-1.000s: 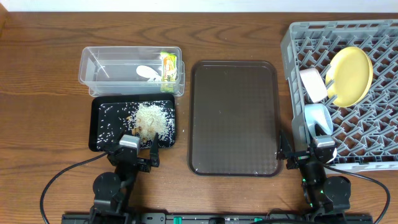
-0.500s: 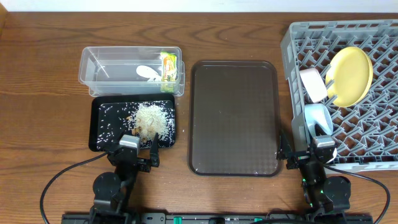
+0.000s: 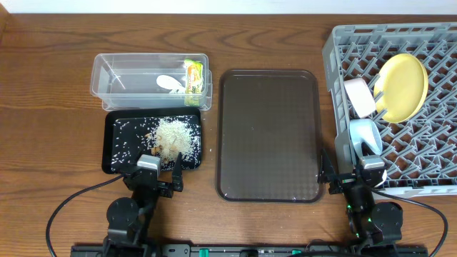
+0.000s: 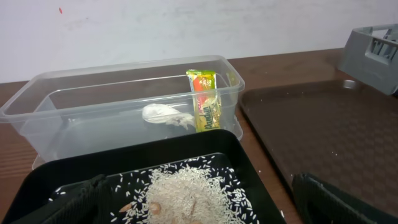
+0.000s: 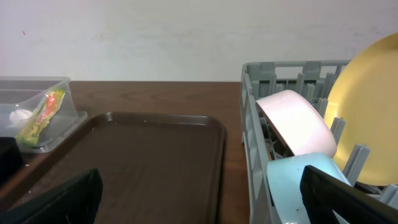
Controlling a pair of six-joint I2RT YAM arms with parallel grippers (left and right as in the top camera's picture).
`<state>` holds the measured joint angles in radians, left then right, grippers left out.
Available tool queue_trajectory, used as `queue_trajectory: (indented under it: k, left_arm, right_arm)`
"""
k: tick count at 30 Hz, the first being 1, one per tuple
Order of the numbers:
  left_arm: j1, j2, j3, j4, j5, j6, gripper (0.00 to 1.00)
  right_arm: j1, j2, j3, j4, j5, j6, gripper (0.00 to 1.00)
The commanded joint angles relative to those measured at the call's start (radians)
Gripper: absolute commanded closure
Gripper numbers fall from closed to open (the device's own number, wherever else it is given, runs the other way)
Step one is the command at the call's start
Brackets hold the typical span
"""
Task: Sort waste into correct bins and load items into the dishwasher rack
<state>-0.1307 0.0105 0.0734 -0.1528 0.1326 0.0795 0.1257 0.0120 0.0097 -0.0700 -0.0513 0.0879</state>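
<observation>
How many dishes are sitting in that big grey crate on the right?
At least 4: a yellow plate standing toward the back of the grey crate, a white bowl at its left edge beside the plate, a light-blue bowl just in front, and another white dish partly under the right gripper. Smaller pieces may be hidden.

Bright even light, soft shadows, sharp overhead; wrist views slightly soft, pincer edges blurred.

Both arms folded low; left gripper (image 3: 158,171), right gripper (image 3: 355,177) jaws wide, empty.
</observation>
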Motion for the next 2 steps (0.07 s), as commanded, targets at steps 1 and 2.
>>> queue_trajectory:
  k: [1, 2]
  left_arm:
    - [0.006, -0.006, -0.025, -0.006, 0.014, 0.01, 0.06]
    - [0.006, -0.006, -0.025, -0.006, 0.014, 0.01, 0.06]
  right_arm:
    - [-0.016, -0.005, -0.004, -0.001, 0.01, 0.012, 0.01]
    - [-0.016, -0.005, -0.004, -0.001, 0.01, 0.012, 0.01]
